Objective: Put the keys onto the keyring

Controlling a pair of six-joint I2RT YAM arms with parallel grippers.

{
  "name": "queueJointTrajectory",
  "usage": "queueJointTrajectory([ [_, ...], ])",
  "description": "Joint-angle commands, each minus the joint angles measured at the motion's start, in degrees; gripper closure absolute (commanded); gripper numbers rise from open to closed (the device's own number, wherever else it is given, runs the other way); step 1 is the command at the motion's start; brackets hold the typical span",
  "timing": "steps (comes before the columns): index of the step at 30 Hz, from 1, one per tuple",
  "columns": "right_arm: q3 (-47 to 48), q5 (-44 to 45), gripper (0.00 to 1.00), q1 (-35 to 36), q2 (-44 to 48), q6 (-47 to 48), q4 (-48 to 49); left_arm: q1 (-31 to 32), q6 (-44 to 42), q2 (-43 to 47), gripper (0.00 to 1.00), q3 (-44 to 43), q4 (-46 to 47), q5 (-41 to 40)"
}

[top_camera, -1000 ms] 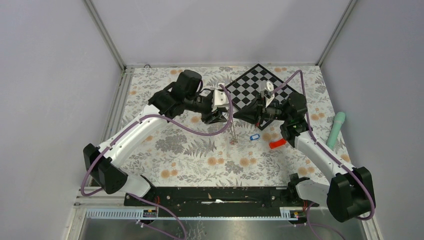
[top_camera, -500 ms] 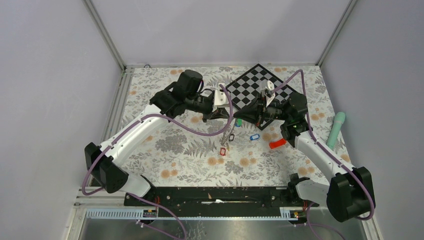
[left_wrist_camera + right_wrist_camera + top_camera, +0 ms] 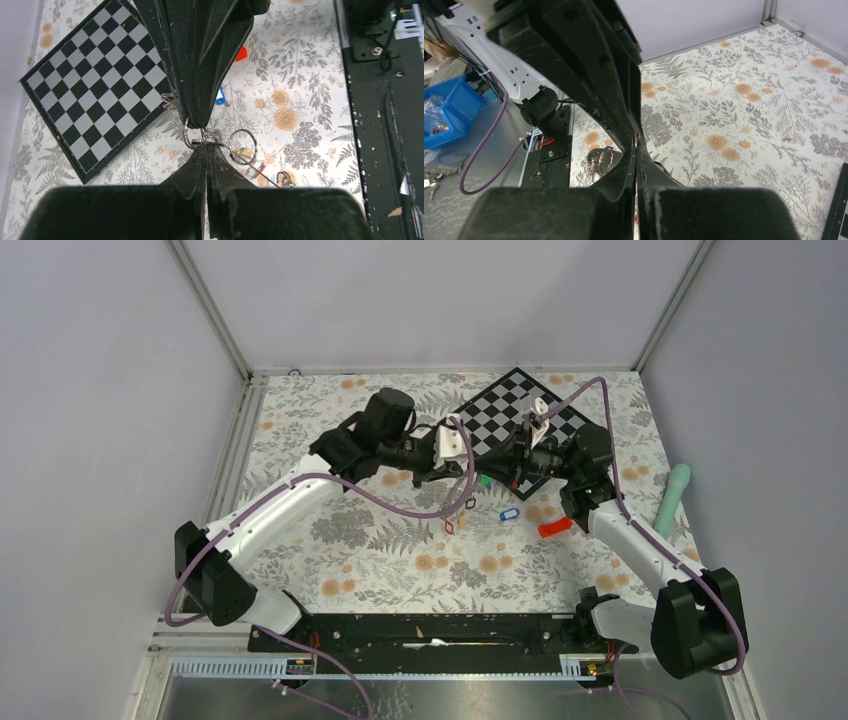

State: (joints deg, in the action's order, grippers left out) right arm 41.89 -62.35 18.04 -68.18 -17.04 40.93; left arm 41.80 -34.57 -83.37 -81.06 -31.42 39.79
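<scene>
Pinching the keyring, left claw meets right claw tip to tip.

Soft, even overhead light is washing the floral table — arms are casting only faint shadows. Top view is rendering sharp. In both wrist views the camera's own fingers are blurring into dark, underlit masses — background is coming through in focus.
</scene>
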Motion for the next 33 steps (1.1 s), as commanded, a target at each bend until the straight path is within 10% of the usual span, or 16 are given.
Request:
queueJointTrajectory([
  [1,0.4,4.5,1.00,-0.3,-0.3,-0.6,2.2,3.6,2.4,1.2,1.00,1.7,6.1,-6.6],
  [6,0.0,4.9,1.00,-0.3,-0.2,1.0,0.8,4.2,3.2,0.9,1.00,1.6,6.9,-9.2],
  [18,-2.8,-5.5,1.00,-1.3,0.8,2.8,7.1,2.4,1.4,4.7,0.52,2.3,6.0,-9.1],
  [33,-3.7,-7.4,1.00,-1.3,2.3,5.7,5.7,1.9,5.7,0.6,0.64,0.3,5.2,0.7],
])
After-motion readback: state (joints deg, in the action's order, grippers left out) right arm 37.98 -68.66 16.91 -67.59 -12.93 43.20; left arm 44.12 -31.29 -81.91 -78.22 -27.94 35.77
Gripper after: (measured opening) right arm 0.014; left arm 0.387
